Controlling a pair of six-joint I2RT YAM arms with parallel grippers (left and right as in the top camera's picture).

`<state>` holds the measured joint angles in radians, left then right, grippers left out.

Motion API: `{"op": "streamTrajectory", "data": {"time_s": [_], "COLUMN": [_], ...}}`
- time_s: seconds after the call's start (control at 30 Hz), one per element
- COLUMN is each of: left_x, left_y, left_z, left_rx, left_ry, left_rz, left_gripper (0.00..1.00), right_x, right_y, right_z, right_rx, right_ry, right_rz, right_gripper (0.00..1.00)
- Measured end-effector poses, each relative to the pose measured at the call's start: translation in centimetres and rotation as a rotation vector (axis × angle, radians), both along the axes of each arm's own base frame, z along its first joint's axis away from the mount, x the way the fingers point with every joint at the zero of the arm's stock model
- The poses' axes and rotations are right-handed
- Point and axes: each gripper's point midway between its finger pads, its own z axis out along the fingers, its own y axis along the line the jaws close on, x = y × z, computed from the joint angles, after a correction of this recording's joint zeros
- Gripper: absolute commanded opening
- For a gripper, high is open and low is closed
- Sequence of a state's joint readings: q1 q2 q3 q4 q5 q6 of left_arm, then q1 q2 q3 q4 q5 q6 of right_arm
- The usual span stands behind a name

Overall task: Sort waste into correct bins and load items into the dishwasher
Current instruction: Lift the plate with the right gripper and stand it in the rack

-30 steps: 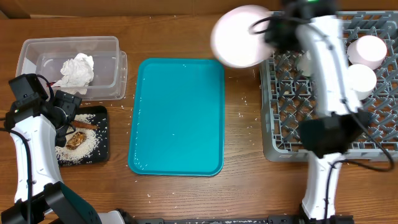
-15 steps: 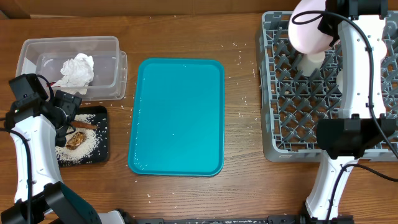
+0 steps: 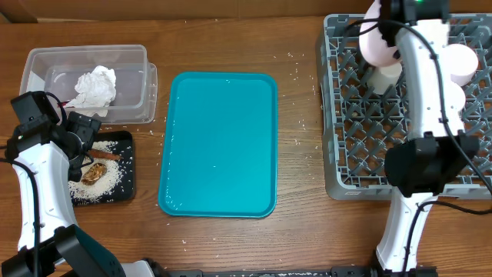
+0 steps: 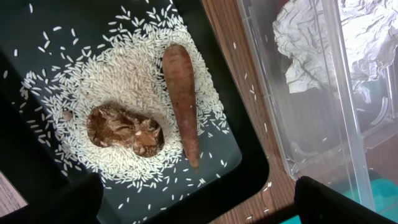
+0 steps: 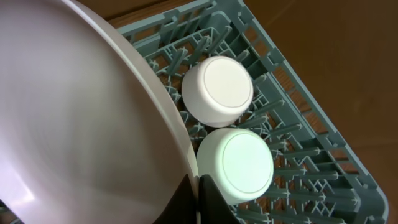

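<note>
two cups (image 5: 217,91), one plate (image 5: 74,124), one rack (image 3: 361,146), two bins (image 3: 32,63), one teal tray (image 3: 219,142)

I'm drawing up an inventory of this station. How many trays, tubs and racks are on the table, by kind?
Trays: 2 (teal tray, black tray)
Tub: 1 (clear tub)
Rack: 1 (grey rack)
Total: 4

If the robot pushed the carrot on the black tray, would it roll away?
Probably only a little. The carrot is long and rounded, so it could roll sideways, but the rice around it would likely slow it. It looks stiff, not bendy.
</note>
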<state>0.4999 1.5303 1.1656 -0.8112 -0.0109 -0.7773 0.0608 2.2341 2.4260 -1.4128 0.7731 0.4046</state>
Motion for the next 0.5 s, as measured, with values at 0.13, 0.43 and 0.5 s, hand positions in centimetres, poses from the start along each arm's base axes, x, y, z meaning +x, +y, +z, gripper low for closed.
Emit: {"op": "streamTrajectory", "data": {"time_s": [0.13, 0.43, 0.5], "left_x": [0.0, 0.0, 0.0], "left_y": [0.0, 0.0, 0.0], "left_z": [0.0, 0.0, 0.0], "left_rx": [0.0, 0.0, 0.0], "left_ry": [0.0, 0.0, 0.0], "left_rz": [0.0, 0.0, 0.0], "left_gripper": [1.0, 1.0, 1.0], "right_x": [0.6, 0.5, 0.4], "right_y": [1.7, 2.3, 2.1], "right_z": [-1.3, -3.5, -3.4], "right_rx": [-0.049, -0.168, -0.188], "right_ry": [0.01, 0.048, 0.05], "right_rz": [0.025, 0.016, 0.008], "right_gripper": [0.04, 0.04, 0.04]}}
